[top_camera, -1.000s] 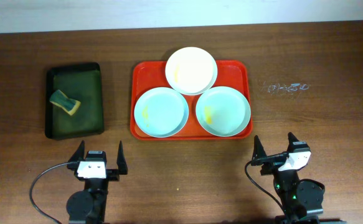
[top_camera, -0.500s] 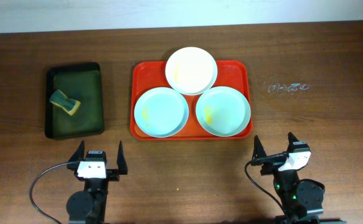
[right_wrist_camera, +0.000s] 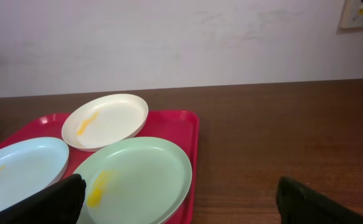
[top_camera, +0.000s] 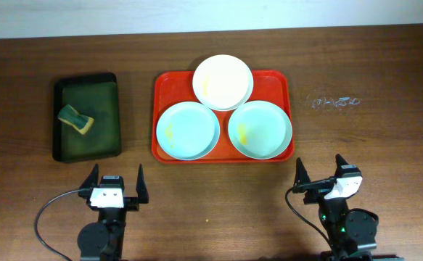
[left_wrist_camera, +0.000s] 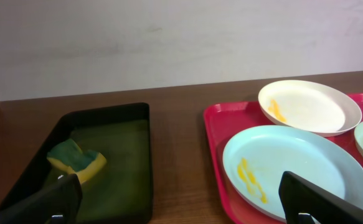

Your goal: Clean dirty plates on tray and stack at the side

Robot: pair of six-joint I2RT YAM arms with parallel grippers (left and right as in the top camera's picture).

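The red tray lies at the table's middle back. On it are three plates with yellow smears: a white plate at the back, a pale blue-green plate front left and another front right. My left gripper is open and empty near the front edge, below the gap between the two trays. My right gripper is open and empty, front right of the red tray. The left wrist view shows the left plate and white plate; the right wrist view shows the right plate.
A dark green-black tray stands left of the red tray and holds a green and yellow sponge, also in the left wrist view. Chalky scribbles mark the table to the right. A white wall runs behind the table.
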